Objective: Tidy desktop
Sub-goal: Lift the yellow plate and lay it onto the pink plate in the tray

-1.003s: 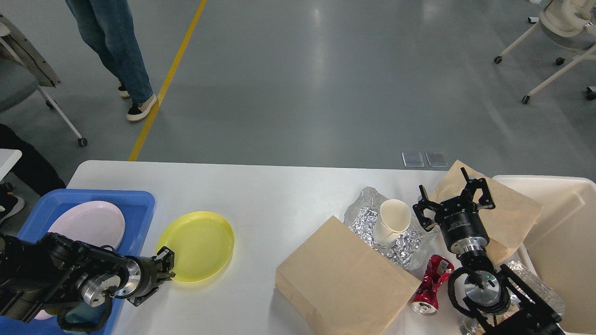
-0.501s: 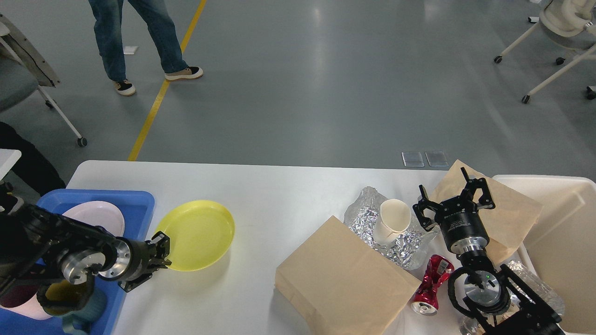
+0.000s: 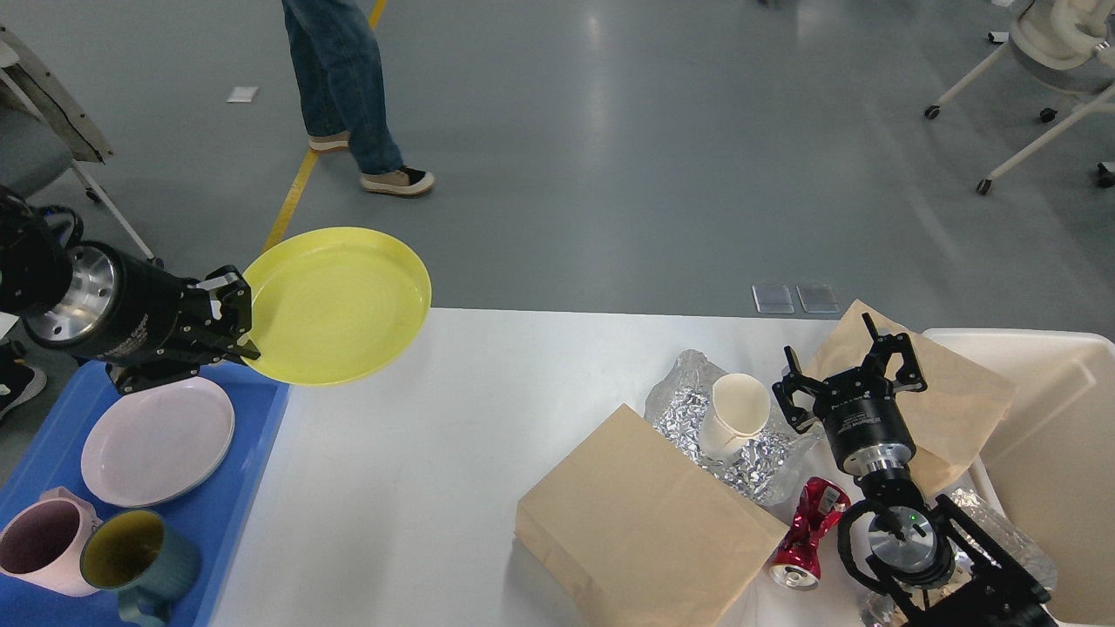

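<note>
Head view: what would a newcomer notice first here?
The yellow plate stands out, held in the air by the left gripper above the blue tray. On the right of the desktop lies rubbish: paper bags, foil, a paper cup and a crushed red can.

The left arm reaches in raised from the left, its gripper (image 3: 233,318) clamped on a plate rim. The right arm rises from below, its gripper (image 3: 849,366) spread open, its 2 fingers pointing away.

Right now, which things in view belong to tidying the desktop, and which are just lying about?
In the job: round yellow plastic plate clamped in left end effector; white rectangular desktop; blue plastic tray.

Lying about: crumpled silver foil, crushed red can, white office chair.
</note>
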